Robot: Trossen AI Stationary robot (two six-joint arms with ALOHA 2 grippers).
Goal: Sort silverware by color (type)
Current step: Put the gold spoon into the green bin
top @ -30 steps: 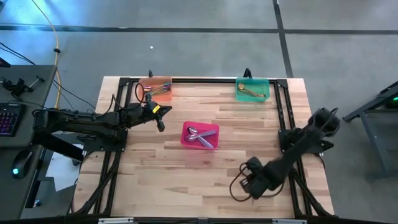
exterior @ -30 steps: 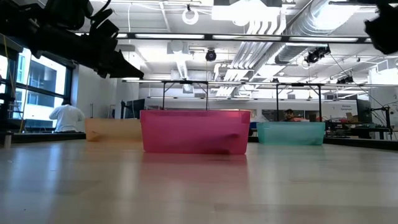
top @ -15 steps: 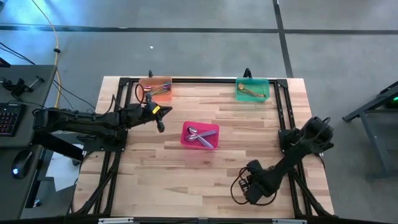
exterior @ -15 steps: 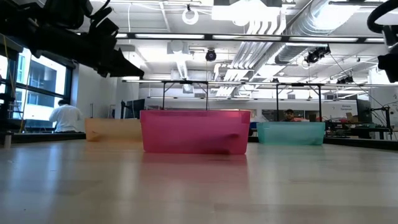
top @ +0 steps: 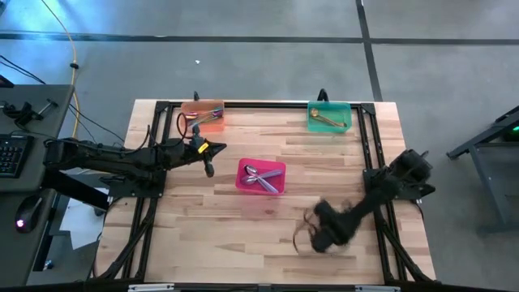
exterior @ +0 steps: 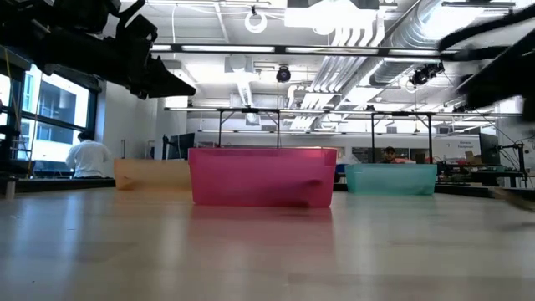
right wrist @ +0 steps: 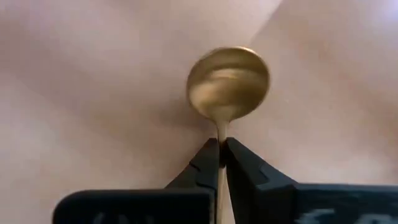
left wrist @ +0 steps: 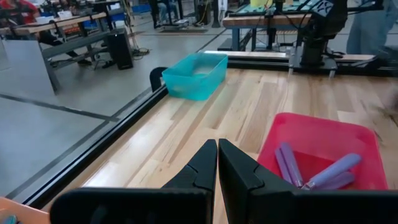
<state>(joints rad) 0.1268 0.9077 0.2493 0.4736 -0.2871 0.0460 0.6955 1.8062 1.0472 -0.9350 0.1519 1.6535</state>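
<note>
My right gripper (top: 318, 237) hangs over the table's near right part, shut on a gold spoon (right wrist: 227, 84). Pieces of the silverware lie in three bins: lilac-handled spoons (left wrist: 323, 175) in the pink bin (top: 261, 177), a gold spoon (top: 327, 121) in the teal bin (top: 329, 116), and spoons in the orange bin (top: 203, 115). My left gripper (top: 209, 165) hovers shut and holding nothing between the orange and pink bins. My right gripper (right wrist: 222, 146) pinches the gold spoon's thin neck (right wrist: 222, 132) between its two fingers, just behind the round bowl. The handle runs back between the fingers, along them, and the bowl sticks out ahead of the tips. Whether the spoon is clear of the table cannot be told.
A black frame (top: 369, 138) runs along the table's far and side edges. Bare wood (top: 227, 227) lies between the pink bin and the near edge. Beyond the table stand benches, and a person (exterior: 88, 157) is far off in the room.
My right arm has come down a little over the table's near right part, and it shows blurred now. The bins and the spoons in them have stayed put.
</note>
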